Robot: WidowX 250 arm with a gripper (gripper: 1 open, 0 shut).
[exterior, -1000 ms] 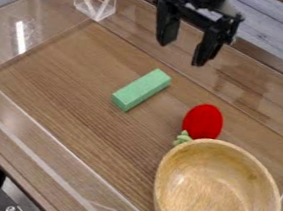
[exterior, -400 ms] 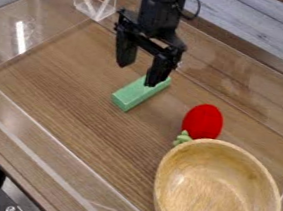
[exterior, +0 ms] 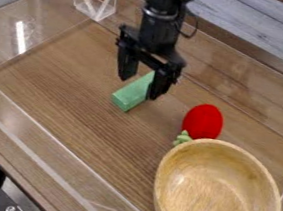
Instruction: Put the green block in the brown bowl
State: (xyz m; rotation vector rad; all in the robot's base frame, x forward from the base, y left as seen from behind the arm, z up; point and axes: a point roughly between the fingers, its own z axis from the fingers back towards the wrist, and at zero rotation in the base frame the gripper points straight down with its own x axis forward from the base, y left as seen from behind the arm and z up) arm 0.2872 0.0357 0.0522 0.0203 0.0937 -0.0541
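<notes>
Gripper point(exterior: 145, 75) lowered over the green block point(exterior: 131, 94), jaws spread wide, nothing held.

From up near the far edge a second ago, it is now brought down with the block's far end between its fingers; a grasp looks imminent. The brown bowl point(exterior: 217, 201) waits empty, well off toward the near right corner.

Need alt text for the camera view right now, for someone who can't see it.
An open pincer points down over the far end of the green block on a wooden table. A red strawberry toy sits beside an empty brown bowl.
</notes>
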